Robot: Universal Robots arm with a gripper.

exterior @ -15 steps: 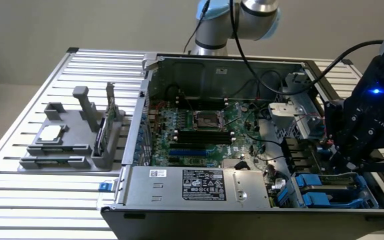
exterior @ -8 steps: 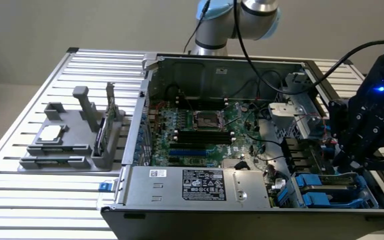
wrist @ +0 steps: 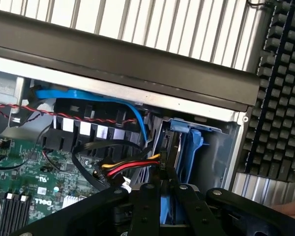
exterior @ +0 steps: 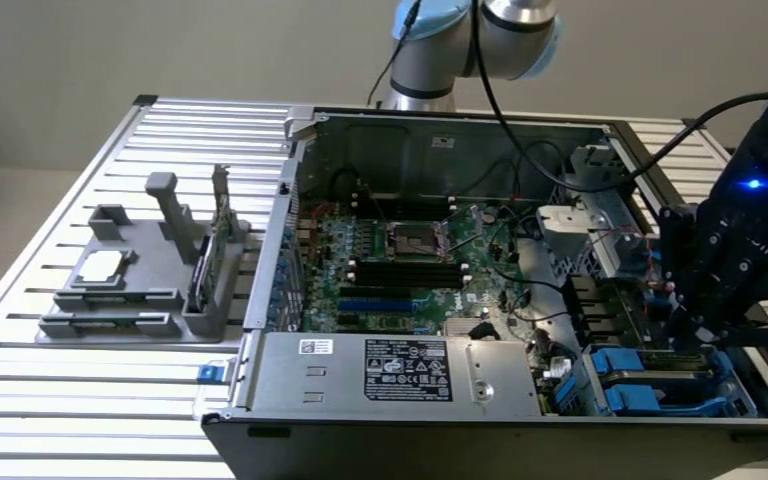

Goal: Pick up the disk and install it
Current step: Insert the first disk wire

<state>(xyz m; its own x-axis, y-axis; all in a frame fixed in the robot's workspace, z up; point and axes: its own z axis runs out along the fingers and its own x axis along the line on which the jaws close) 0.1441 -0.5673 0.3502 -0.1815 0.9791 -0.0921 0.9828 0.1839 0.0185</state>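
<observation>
Of the disk (wrist: 167, 210) only a sliver of blue carrier plastic shows, pinched between the fingers of the gripper (wrist: 163, 187). The fingers are drawn close on it, and I judge this a real grasp on the carrier, not an empty clench. It is at the drive bay (exterior: 651, 392), at about 4 o'clock from the motherboard (exterior: 398, 262) in the exterior view, inside the open computer case (exterior: 291, 200).

A metal drive is dense and rigid, so it should hang heavy and not flex. Its plastic carrier is smooth and gives a little, so the hold belongs on the long sides, away from the label face and the connector end. It is likely sensitive to knocks, and a skewed entry into the rails risks jamming.

The fingers hide the label and the metal face, and in the exterior view the gripper (exterior: 702, 335) covers the disk. I cannot tell whether the blue frame (wrist: 189, 147) just past the fingertips belongs to the held disk or to another carrier seated in the bay. Red and yellow cables (wrist: 130, 169) lie close beside the bay.
</observation>
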